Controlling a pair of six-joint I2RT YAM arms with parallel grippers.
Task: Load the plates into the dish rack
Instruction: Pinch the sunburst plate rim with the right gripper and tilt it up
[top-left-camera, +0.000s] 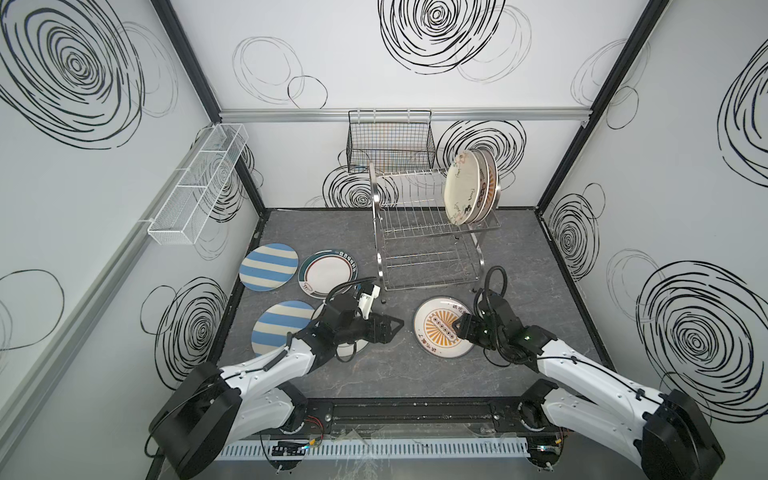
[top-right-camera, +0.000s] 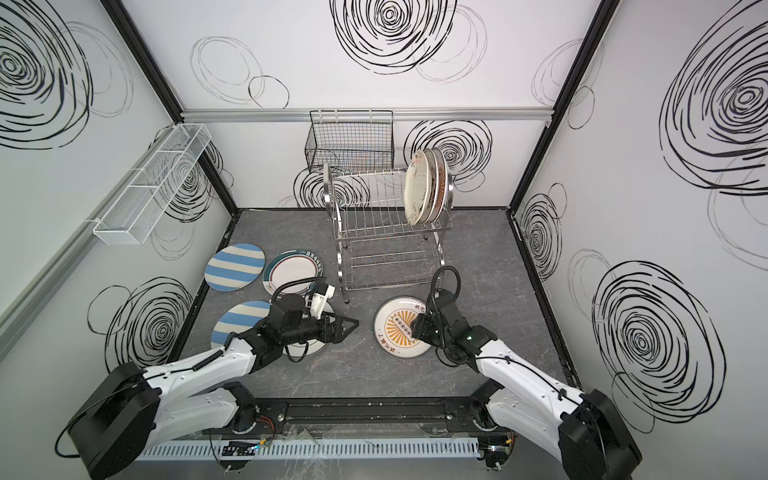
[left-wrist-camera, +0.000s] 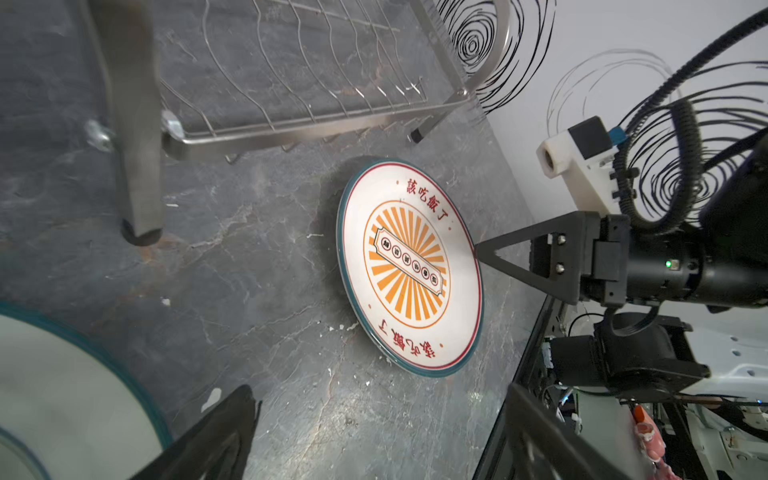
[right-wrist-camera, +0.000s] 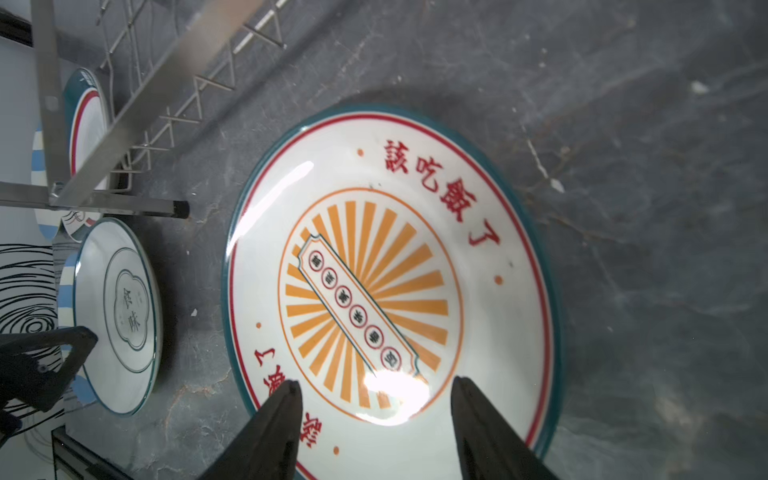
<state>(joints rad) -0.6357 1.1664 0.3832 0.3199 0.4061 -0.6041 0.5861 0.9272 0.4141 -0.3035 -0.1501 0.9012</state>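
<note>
Your right claw (right-wrist-camera: 374, 384) stands parted over the round white orange-sunburst plate (right-wrist-camera: 390, 266); rim contact unclear, so hook its edge before closing.

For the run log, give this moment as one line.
step: plate pickup | right gripper: open over sunburst plate | left gripper: open, empty | dish rack: three plates upright, top tier
</note>
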